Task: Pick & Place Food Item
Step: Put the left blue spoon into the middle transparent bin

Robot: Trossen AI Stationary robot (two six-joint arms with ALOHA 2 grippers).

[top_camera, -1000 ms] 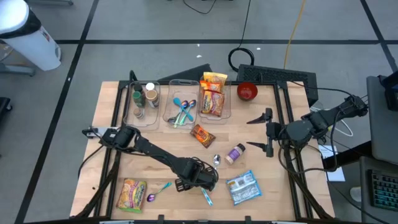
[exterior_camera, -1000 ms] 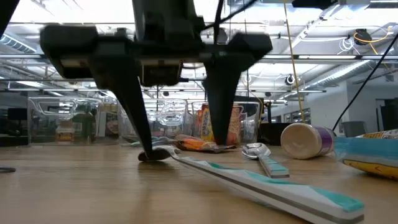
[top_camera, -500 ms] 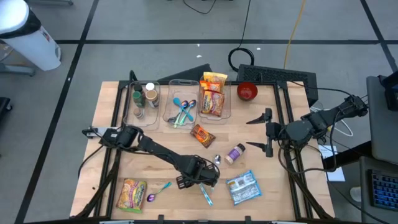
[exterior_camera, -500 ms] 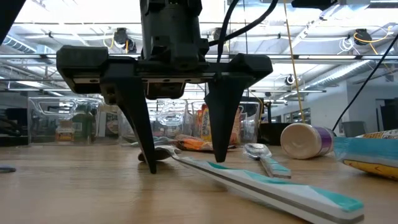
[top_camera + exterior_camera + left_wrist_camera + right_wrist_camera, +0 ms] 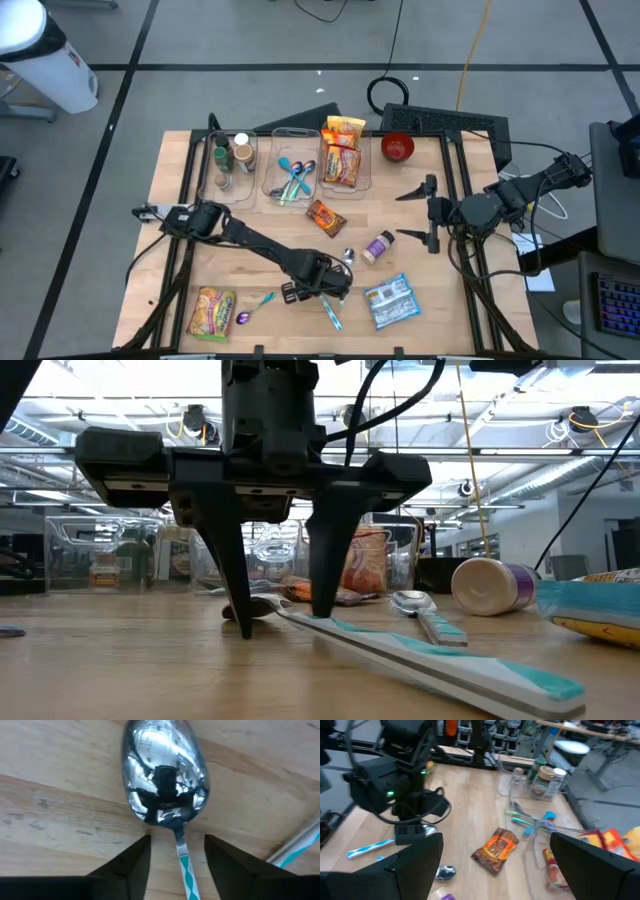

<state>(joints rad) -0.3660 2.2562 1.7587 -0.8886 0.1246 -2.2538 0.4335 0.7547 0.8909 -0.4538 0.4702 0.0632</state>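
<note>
The left gripper (image 5: 280,622) stands tips-down on the pale wooden table (image 5: 260,225), its two dark tapered fingers (image 5: 131,865) partly open, astride the thin neck of a spoon (image 5: 165,780) without clamping it. The spoon has a shiny rounded metal bowl and a teal-and-white patterned handle, lying flat near the table's front edge. A glossy orange snack packet (image 5: 325,216) lies well apart, near the clear plastic bins (image 5: 296,166). The right gripper (image 5: 430,212) waits wide open and empty near the right edge
</note>
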